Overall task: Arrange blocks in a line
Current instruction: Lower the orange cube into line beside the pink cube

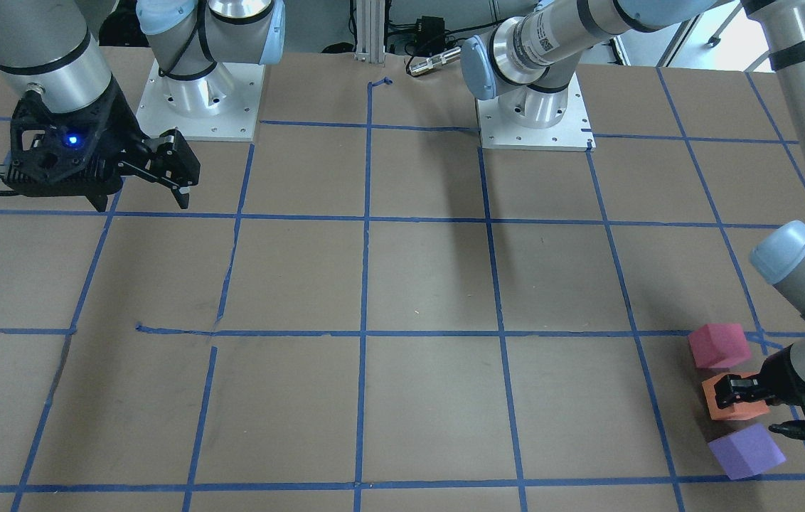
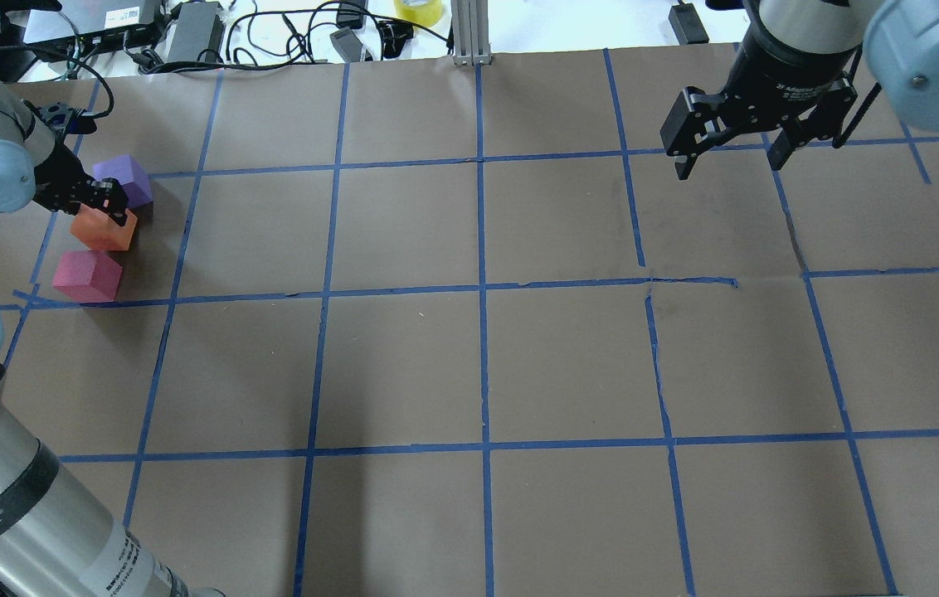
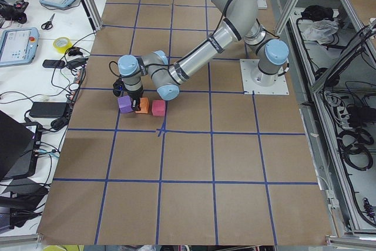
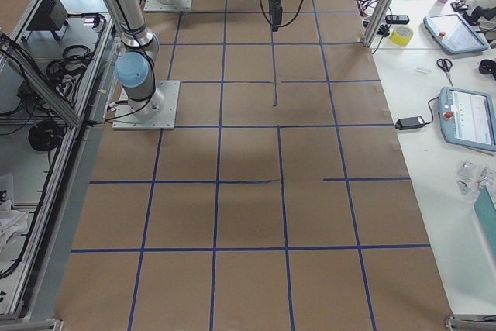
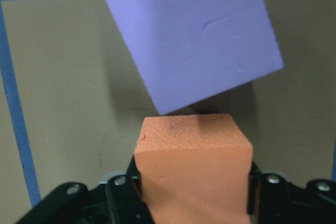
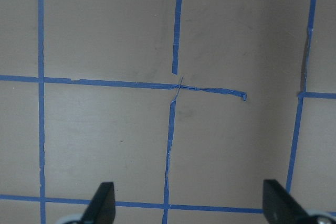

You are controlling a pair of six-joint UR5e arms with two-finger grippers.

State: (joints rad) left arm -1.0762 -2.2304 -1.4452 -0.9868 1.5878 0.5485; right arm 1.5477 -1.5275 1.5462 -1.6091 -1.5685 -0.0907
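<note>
Tabletop [image 2: 569,356] in brown paper, blue tape grid [image 2: 484,365]

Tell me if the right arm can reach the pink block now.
Probably not: the right tool hangs open across the table, and the left tool, gripping the orange block, crowds the pink block.

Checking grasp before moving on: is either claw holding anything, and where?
Left claw grips the orange block by two opposite side faces; right claw is open, empty.

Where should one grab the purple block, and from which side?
Probably from above, on two opposite flat sides of the purple block. It lies skewed to the orange block, one corner close to it, so turn the grip to match.
</note>
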